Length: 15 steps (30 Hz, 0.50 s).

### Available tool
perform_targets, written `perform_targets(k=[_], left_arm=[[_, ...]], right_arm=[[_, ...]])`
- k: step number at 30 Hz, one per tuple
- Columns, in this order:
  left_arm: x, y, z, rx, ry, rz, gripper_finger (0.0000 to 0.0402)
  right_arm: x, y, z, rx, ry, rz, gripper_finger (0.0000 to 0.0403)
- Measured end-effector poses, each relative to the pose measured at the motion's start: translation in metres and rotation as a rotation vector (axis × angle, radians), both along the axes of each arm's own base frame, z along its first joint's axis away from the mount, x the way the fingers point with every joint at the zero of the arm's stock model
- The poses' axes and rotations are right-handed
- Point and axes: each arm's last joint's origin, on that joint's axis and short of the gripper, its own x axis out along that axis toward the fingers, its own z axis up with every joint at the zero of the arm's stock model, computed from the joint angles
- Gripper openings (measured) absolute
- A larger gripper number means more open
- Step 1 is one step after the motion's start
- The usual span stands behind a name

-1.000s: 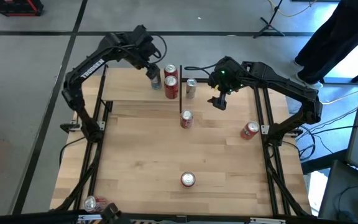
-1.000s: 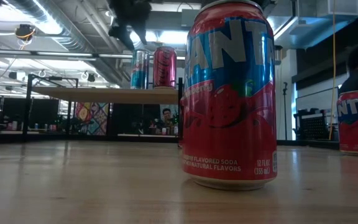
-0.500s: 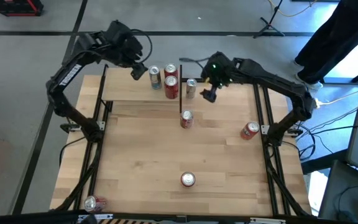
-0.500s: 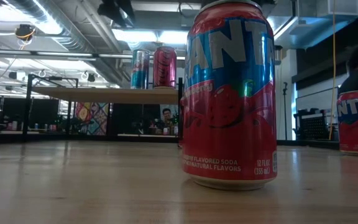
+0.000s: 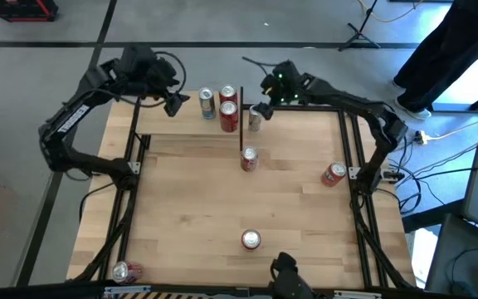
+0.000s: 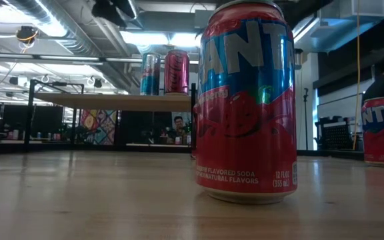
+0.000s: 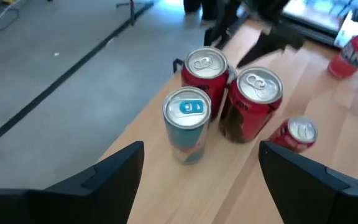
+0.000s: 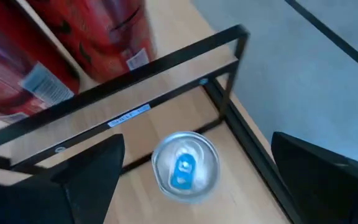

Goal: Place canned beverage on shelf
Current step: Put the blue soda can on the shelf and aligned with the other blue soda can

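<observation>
The shelf (image 5: 185, 124) is a small light-wood board on black uprights at the table's far side; in the low view the shelf (image 6: 112, 101) stands raised on its legs. On it stand a blue-topped can (image 7: 188, 124) and two red cans (image 7: 253, 99). A silver can with a blue tab (image 8: 185, 167) stands on the tabletop just right of the shelf's black frame (image 8: 166, 62). My right gripper (image 5: 260, 110) is open above it, a finger on either side, apart from it. My left gripper (image 5: 175, 101) is open, left of the shelf's cans.
More red cans are on the tabletop: one at the middle (image 5: 249, 158), one by the right edge (image 5: 333, 173), one near the front (image 5: 251, 240), which fills the low view, and one at the near left corner (image 5: 127, 271). A person stands beyond the far right corner.
My left gripper has drawn back from the shelf's cans toward the table's left edge, rising a little, still open. My right gripper has swung toward the far edge and leftward, sinking and tipping, until it stands over the silver can beside the shelf. No can has moved.
</observation>
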Motion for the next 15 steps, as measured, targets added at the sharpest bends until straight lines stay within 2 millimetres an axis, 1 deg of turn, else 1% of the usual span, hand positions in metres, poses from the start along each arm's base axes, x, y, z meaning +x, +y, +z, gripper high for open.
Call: perform_targets(k=[3, 7, 13, 15], left_arm=[[-0.001, -0.001, -0.009, -0.008, -0.051, 0.030, 0.0306], [0.001, 0.001, -0.017, -0.034, -0.076, 0.058, 0.0306], [0.003, 0.003, -0.018, -0.040, -0.087, 0.076, 0.0306], [0.003, 0.003, -0.018, -0.035, -0.093, 0.076, 0.0306]], right_arm=[[0.000, 0.000, -0.017, 0.004, -0.039, -0.018, 0.0395], [-0.002, -0.001, -0.034, -0.013, -0.068, -0.062, 0.0395], [0.002, 0.003, -0.051, -0.019, -0.101, -0.059, 0.0395], [0.005, 0.002, -0.059, -0.005, -0.084, -0.053, 0.0395]])
